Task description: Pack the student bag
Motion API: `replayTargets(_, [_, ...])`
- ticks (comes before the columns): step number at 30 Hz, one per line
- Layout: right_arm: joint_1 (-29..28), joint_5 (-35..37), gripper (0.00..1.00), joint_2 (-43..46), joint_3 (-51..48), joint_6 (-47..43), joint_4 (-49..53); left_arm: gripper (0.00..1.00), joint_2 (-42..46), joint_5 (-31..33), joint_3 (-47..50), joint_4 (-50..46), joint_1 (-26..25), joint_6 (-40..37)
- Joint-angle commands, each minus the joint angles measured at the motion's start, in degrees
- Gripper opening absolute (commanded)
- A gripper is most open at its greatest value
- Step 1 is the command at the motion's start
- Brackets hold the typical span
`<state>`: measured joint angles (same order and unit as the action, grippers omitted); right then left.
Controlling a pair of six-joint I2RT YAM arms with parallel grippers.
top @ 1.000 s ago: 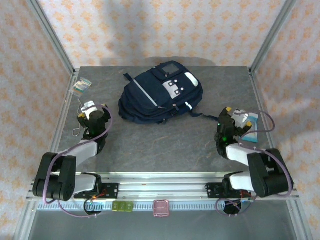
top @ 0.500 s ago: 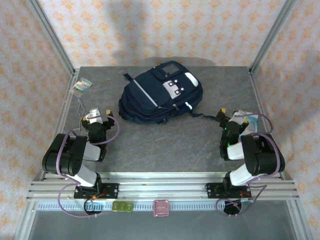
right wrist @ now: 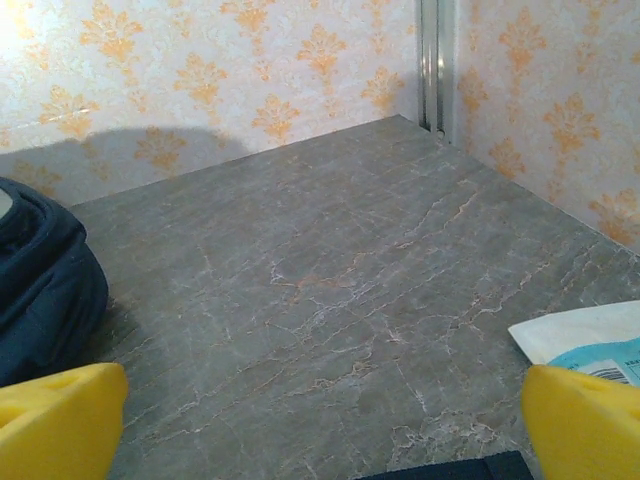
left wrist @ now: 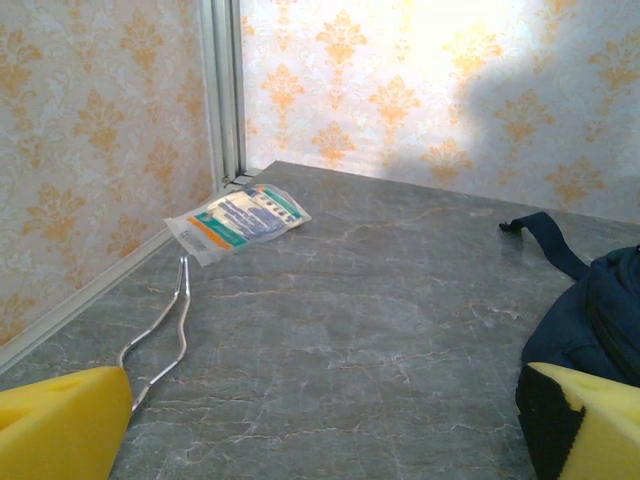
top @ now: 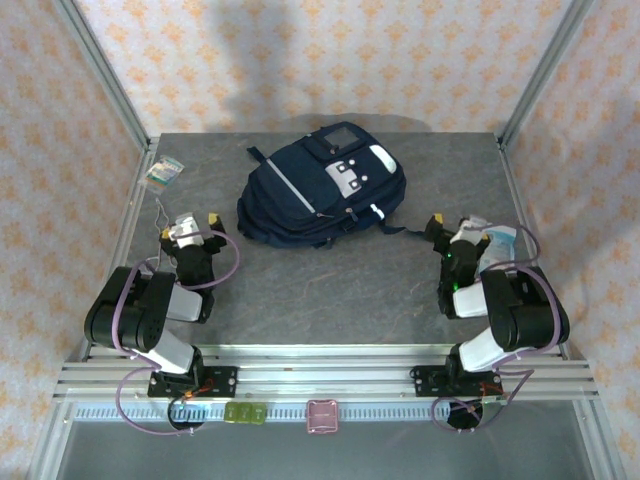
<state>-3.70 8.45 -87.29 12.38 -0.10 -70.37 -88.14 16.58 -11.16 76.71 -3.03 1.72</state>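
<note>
From above, the student bag (top: 320,195) lies front-up on the worktop (top: 330,290), towards the back and about midway across, and nothing touches it. We judge it was laid flat there so either arm can reach its zips. The left hand (top: 190,222) sits low, near the left edge, and the right hand (top: 455,225) near the right edge. Both have their fingers spread apart and carry nothing, which looks to us like a resting pose rather than a reach. A small packet (top: 163,172) lies in the back-left corner, and a second packet (top: 503,240) just beside the right hand. With both still outside the bag, packing seems barely begun. In the left wrist view the yellow pads (left wrist: 60,420) stand wide, with a bent wire (left wrist: 165,335) ahead on the left and the bag's edge on the right. In the right wrist view the pads are likewise apart, between the bag's side and a packet corner. Compared with a second ago, both hands have moved only a little; the bag and packets have not shifted.
</note>
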Motion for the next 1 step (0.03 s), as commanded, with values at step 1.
replayTargets(1, [0.4,-1.0,1.00,0.5,0.3,-0.8,-1.1,0.99,-0.4,1.3,0.5,3.1,-0.6,-0.3])
